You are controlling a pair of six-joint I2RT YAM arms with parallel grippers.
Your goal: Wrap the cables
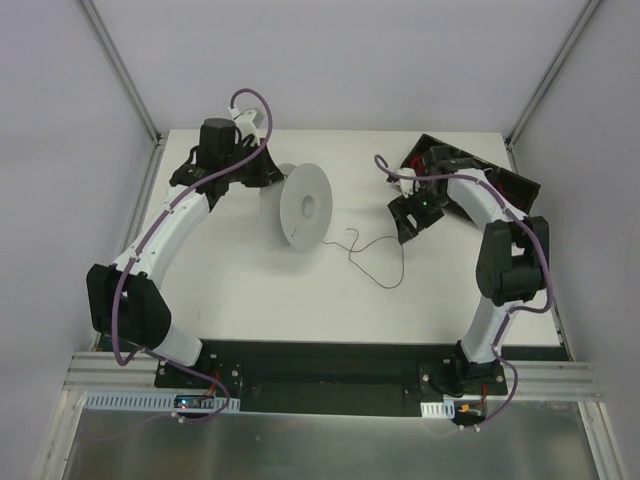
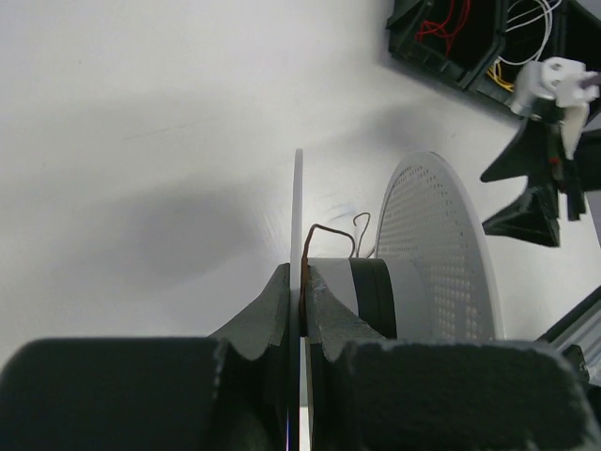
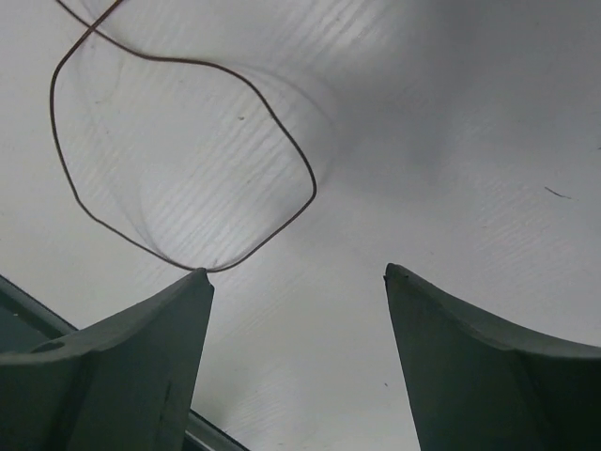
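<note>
A grey spool [image 1: 305, 205] is held up above the white table. My left gripper [image 1: 262, 176] is shut on its thin rear flange [image 2: 299, 211], the jaws pinching the disc edge-on in the left wrist view [image 2: 300, 287]. A thin dark cable [image 1: 403, 262] trails from the spool across the table in loose curls to my right gripper [image 1: 410, 218]. In the right wrist view the gripper [image 3: 296, 272] is open just above the table, and a cable loop [image 3: 314, 193] touches the tip of its left finger [image 3: 192, 282]. A short cable end [image 2: 331, 230] sticks up by the spool core [image 2: 376, 296].
A black open box [image 1: 470, 172] with coloured wires lies at the table's back right, behind my right arm; it also shows in the left wrist view [image 2: 451, 47]. The spool's perforated front flange [image 2: 441, 254] faces the right arm. Grey walls close off both sides.
</note>
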